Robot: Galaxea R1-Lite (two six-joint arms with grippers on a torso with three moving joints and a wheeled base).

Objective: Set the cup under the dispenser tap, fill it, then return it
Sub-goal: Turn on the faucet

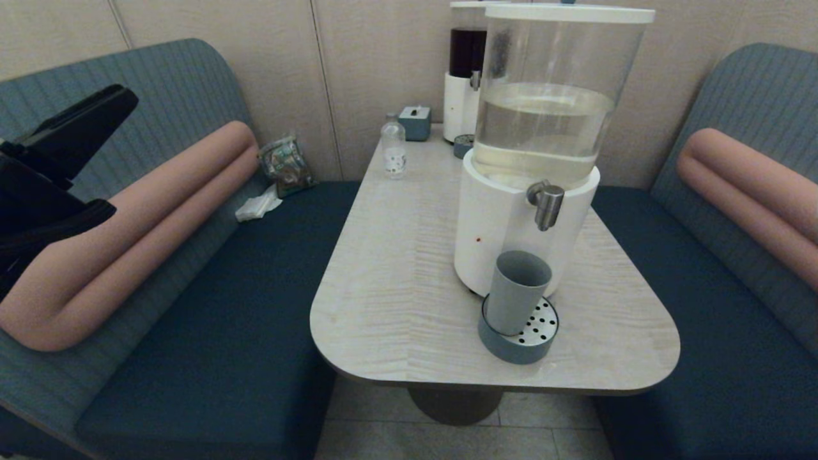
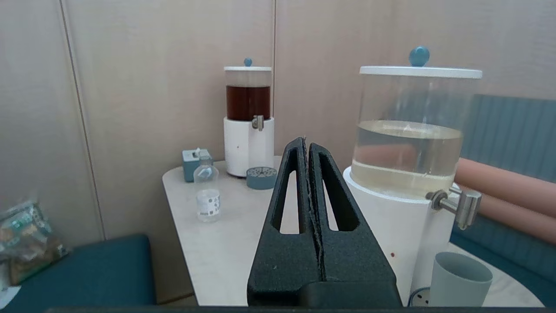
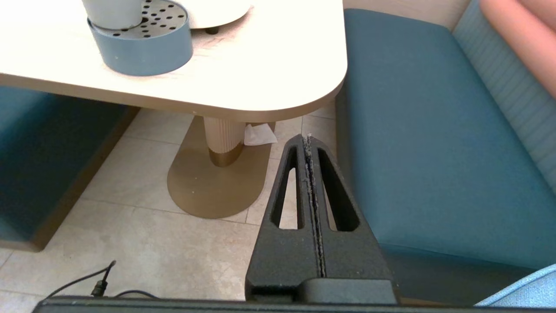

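The grey-blue cup point(image 1: 516, 291) stands upright on the round perforated drip tray point(image 1: 511, 348), directly below the steel dispenser tap point(image 1: 546, 203) of the big clear-tank dispenser point(image 1: 549, 128). No gripper touches it. My left gripper point(image 1: 128, 97) hangs shut and empty over the left bench, well to the left of the table; its wrist view shows the cup point(image 2: 460, 280) and tap point(image 2: 467, 206) off to one side of the shut fingers point(image 2: 306, 140). My right gripper point(image 3: 307, 137) is shut and empty, parked low beside the table's near corner, facing the floor.
The table point(image 1: 396, 287) also carries a slimmer dispenser with dark liquid point(image 1: 466, 70), a small clear bottle point(image 1: 393, 152) and a blue box point(image 1: 415, 121). Blue benches flank the table. A snack bag point(image 1: 285, 165) and a tissue point(image 1: 259, 206) lie on the left bench. A cable point(image 3: 100, 284) lies on the floor.
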